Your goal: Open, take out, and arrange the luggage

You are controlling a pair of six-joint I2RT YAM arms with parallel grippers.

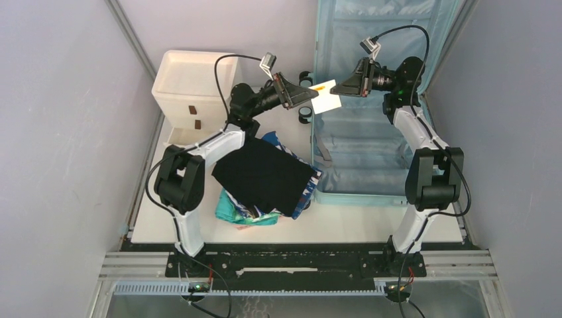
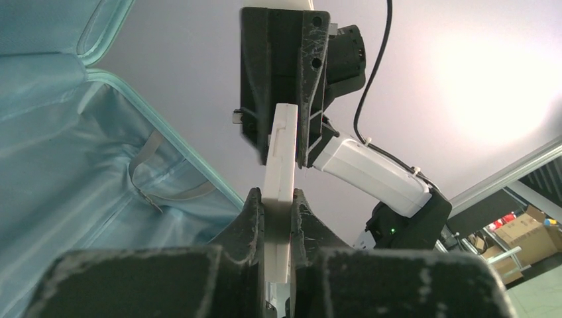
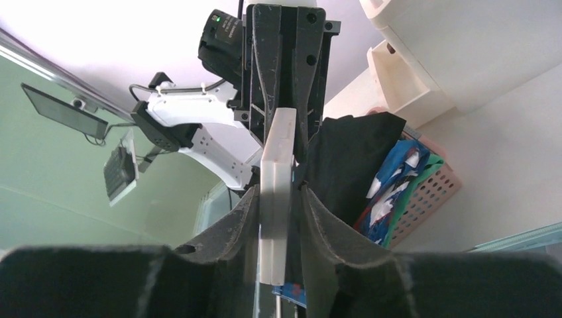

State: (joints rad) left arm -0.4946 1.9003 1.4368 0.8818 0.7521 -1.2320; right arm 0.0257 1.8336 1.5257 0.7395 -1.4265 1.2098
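Handover: left gripper (image 1: pixel 307 97) clamps the flat white plastic box (image 1: pixel 327 104), right gripper is opening around it; release only one.

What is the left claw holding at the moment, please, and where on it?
One flat white box: the left claw clamps one end, the right claw is opening around the opposite end.

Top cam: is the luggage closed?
No, the luggage lies open with its light blue lining exposed, and the left arm's jaws grip a white panel near its edge.
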